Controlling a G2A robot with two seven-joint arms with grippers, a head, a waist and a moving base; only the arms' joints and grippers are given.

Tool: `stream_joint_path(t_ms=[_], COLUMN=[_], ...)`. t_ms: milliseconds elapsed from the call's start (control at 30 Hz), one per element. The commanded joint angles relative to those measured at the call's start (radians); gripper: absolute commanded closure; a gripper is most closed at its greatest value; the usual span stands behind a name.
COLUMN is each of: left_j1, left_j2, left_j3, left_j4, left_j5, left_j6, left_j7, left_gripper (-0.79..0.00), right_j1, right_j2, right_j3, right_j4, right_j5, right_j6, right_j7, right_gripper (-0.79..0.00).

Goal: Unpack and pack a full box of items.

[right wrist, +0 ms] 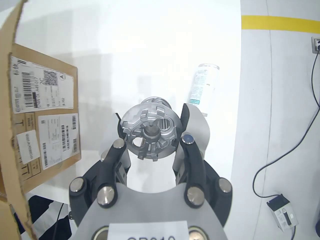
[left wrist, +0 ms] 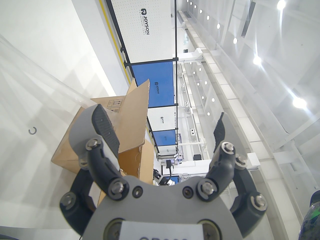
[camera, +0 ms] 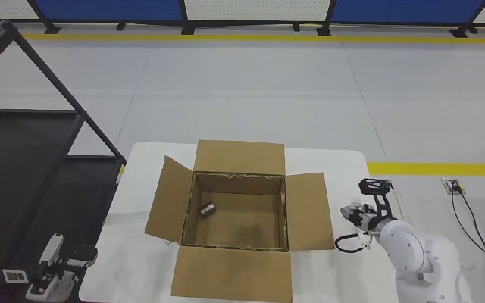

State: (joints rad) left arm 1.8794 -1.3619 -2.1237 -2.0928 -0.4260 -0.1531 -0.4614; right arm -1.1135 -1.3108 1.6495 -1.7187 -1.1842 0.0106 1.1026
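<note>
An open cardboard box (camera: 235,227) stands in the middle of the white table (camera: 144,167), all flaps folded out. One small grey cylindrical item (camera: 207,210) lies on its floor near the left wall. Right of the box, my right gripper (right wrist: 152,121) is shut on a grey metal gear-like part (right wrist: 150,131), held well above the table; the top view has this gripper (camera: 356,214) beside the right flap. A white tube (right wrist: 205,86) lies on the table past the part, near the table's edge. My left gripper (left wrist: 160,116) is open and holds nothing, pointing up past the box (left wrist: 130,116).
The box's labelled side wall (right wrist: 45,123) stands close to the right gripper. A black frame (camera: 45,151) stands left of the table. A cable (right wrist: 287,151) and a small adapter (right wrist: 282,211) lie on the floor to the right.
</note>
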Motion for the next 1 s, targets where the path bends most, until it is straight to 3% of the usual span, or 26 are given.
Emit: stream_joint_path(t_ms=[0, 733, 900, 967], left_j1=[0.000, 0.000, 0.000, 0.000], left_j2=[0.000, 0.000, 0.000, 0.000], left_j3=[0.000, 0.000, 0.000, 0.000], left_j4=[0.000, 0.000, 0.000, 0.000], left_j5=[0.000, 0.000, 0.000, 0.000], left_j6=[0.000, 0.000, 0.000, 0.000], left_j7=[0.000, 0.000, 0.000, 0.000], left_gripper=[-0.785, -0.785, -0.785, -0.785], right_j1=[0.028, 0.237, 0.251, 0.252], right_j2=[0.002, 0.001, 0.001, 0.002], right_j3=[-0.014, -0.186, -0.193, -0.195], right_j4=[0.046, 0.354, 0.386, 0.391], right_j5=[-0.011, -0.135, -0.122, -0.119], right_j6=[-0.008, 0.046, 0.045, 0.046], right_j7=[0.004, 0.044, 0.036, 0.036], right_gripper=[0.000, 0.000, -0.219, -0.256])
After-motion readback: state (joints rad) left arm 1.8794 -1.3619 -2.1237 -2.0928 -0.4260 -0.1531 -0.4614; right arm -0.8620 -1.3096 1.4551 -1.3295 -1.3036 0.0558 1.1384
